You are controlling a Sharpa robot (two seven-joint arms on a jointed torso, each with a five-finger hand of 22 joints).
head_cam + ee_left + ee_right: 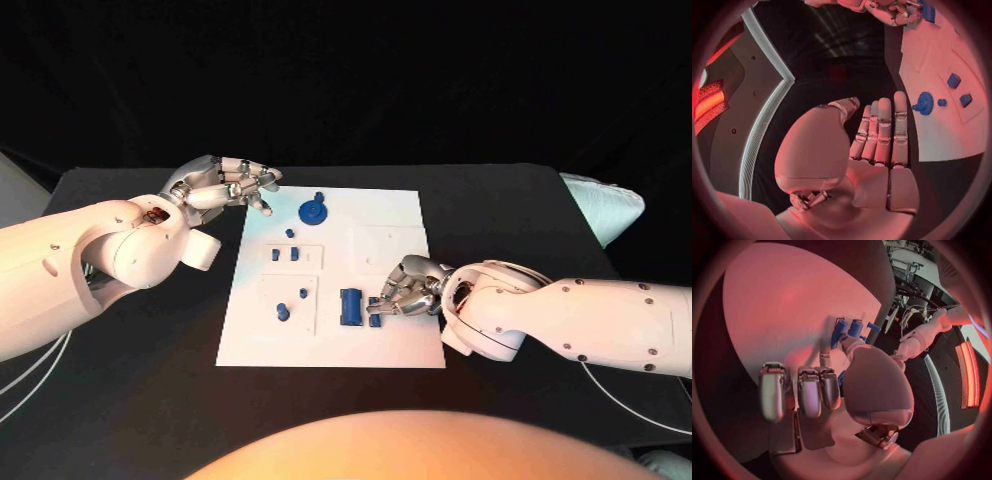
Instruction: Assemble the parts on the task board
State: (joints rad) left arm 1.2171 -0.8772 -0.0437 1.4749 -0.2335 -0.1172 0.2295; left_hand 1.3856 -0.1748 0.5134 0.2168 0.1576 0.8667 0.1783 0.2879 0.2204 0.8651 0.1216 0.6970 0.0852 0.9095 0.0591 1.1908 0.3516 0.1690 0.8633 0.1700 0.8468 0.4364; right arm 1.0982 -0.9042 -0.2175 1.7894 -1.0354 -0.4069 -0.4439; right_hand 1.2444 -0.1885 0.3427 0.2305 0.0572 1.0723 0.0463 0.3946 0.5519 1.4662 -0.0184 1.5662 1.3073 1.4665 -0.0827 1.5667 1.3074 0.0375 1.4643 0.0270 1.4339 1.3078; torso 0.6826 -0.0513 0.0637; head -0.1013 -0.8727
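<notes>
The task board [389, 345] lies at the centre of the surface [144, 400]. The right hand [408, 288] hovers over the board's right portion, pinching a blue part [378, 318]. The left hand [224, 184], released with fingers extended, hovers off the board's far-left corner.

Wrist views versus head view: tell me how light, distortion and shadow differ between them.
Head view: uneven, faintly tinted light, the task board bright against the black table, edges straight, the room behind black. Left wrist view: red cast, the board edge bends, the left hand is sharp. Right wrist view: the same red cast, the right hand darkens the board beneath it.
</notes>
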